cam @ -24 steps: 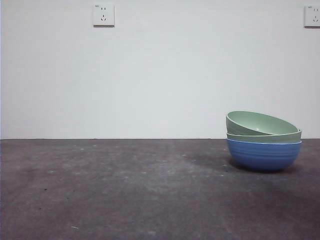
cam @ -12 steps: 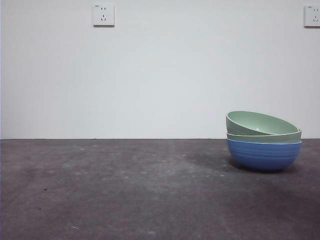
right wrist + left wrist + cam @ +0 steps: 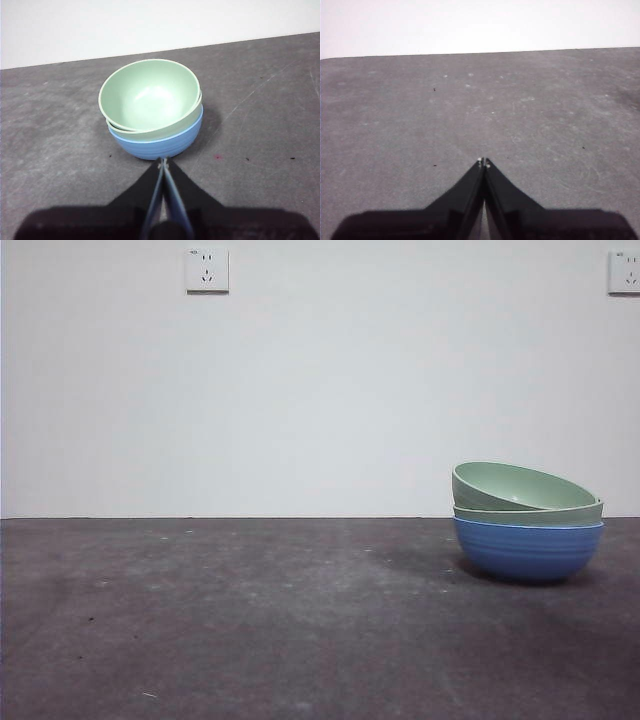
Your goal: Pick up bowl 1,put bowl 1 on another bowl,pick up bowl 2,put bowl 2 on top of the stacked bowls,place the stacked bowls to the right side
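The stacked bowls stand on the dark table at the right of the front view. The blue bowl is at the bottom, a pale green bowl sits in it, and a second pale green bowl rests tilted on top. In the right wrist view the top green bowl nests over the blue bowl, just beyond my right gripper, which is shut and holds nothing. My left gripper is shut over bare table, away from the bowls. Neither arm shows in the front view.
A white wall runs behind the table, with one socket at upper left and another socket at upper right. The stack stands close to the right edge of the front view.
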